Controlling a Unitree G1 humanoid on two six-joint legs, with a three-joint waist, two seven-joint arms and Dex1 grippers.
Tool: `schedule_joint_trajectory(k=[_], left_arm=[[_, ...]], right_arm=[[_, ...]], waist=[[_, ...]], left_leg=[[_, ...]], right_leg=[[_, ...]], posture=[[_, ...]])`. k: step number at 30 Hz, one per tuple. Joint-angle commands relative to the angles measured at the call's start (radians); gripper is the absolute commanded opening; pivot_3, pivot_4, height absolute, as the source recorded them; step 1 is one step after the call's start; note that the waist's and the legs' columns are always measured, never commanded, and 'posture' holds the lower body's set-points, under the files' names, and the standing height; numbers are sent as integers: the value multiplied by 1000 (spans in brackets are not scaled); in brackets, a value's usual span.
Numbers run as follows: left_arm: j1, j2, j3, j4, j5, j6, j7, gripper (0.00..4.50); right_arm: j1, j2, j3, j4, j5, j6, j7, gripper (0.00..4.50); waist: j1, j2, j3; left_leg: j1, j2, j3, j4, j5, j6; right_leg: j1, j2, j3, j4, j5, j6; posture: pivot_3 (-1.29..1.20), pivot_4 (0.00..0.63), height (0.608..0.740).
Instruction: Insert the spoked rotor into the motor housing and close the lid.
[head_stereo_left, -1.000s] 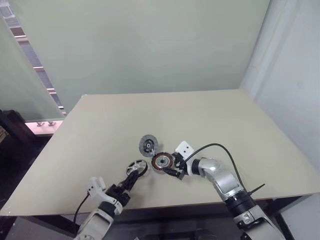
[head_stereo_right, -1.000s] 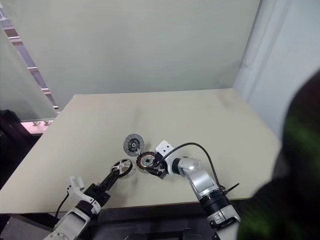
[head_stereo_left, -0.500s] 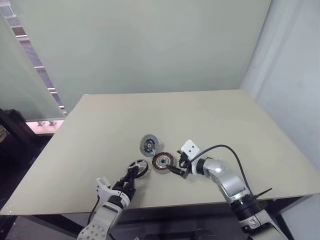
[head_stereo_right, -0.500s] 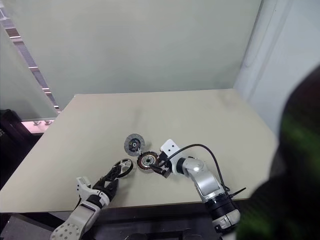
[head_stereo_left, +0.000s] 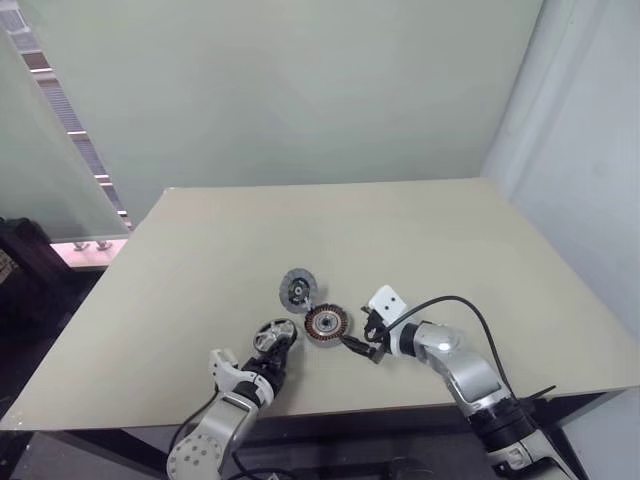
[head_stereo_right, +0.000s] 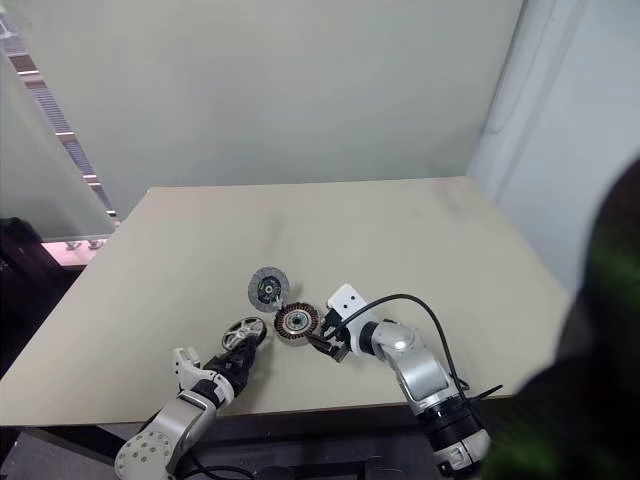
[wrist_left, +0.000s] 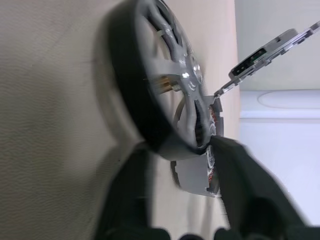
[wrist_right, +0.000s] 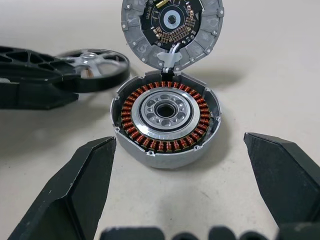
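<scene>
The spoked rotor (head_stereo_left: 275, 336) lies on the table near its front edge, left of the motor housing (head_stereo_left: 325, 324). My left gripper (head_stereo_left: 272, 348) reaches it from the front. In the left wrist view its two fingers (wrist_left: 240, 185) press on opposite sides of the spoked rotor (wrist_left: 165, 100), shut on its rim. The motor housing (wrist_right: 165, 117) stands open, showing copper windings. The lid (wrist_right: 171, 25) lies just behind it, touching its rim. My right gripper (wrist_right: 177, 142) is open just right of the housing, its fingers (wrist_right: 80, 190) apart from the housing's sides.
The beige table (head_stereo_left: 450, 260) stretches far back and to both sides. Its front edge runs just below my arms. A white block (head_stereo_left: 383, 299) and a black cable (head_stereo_left: 465, 305) ride on my right wrist.
My left gripper swung its wrist to the right and turned at the rotor and its fingers closed on the rim. My right gripper drew back a little to the right, away from the housing.
</scene>
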Motion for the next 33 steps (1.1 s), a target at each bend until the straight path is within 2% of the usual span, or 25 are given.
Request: schedule_joint_trajectory(k=[1, 8, 11, 14, 21, 26, 33], left_arm=[[-15, -1, 5, -25, -36, -8, -5, 274], [14, -2, 6, -59, -45, -47, -57, 252], [59, 9, -1, -110, -68, -41, -131, 252], [130, 58, -30, -163, -86, 7, -236, 252], [222, 177, -69, -191, -185, 143, -332, 252], [192, 203, -99, -159, -195, 163, -385, 252], [53, 182, -154, -38, -144, 154, -418, 252]], right_arm=[[-9, -2, -27, -44, 21, -6, -10, 4500], [-14, -4, -26, -29, 25, -13, -12, 4500], [-15, -9, -28, -24, 25, -20, -11, 4500], [-11, -17, -31, -19, 24, -27, -12, 4500], [-1, -30, -39, -11, 20, -37, -13, 4500], [-2, -35, -45, -3, 18, -39, -17, 4500], [19, -54, -46, -35, 18, -6, -20, 4500]], waist=[[0, 0, 0], [-1, 0, 0], [-1, 0, 0], [-1, 0, 0], [-1, 0, 0], [0, 0, 1], [0, 0, 0]], left_leg=[[0, 0, 0, 0, 0, 0], [0, 0, 0, 0, 0, 0], [0, 0, 1, -1, 0, 0], [-1, 0, 1, -2, 0, 0], [-1, 1, 0, -2, 0, 0], [-2, 1, 1, 0, -1, 0], [-2, 0, 0, 0, 0, 0]], right_leg=[[0, 0, 0, 0, 0, 0], [0, 0, 0, 0, 0, 0], [-1, 0, 0, -1, 0, -1], [-1, 0, 0, -1, 0, -1], [-2, 0, 0, -2, -1, -1], [-2, 0, 0, -2, -1, -1], [-2, 0, 0, -2, -1, -1]], posture=[[0, 0, 740], [0, 0, 740], [0, 0, 740], [0, 0, 740], [0, 0, 740], [0, 0, 740], [0, 0, 740]])
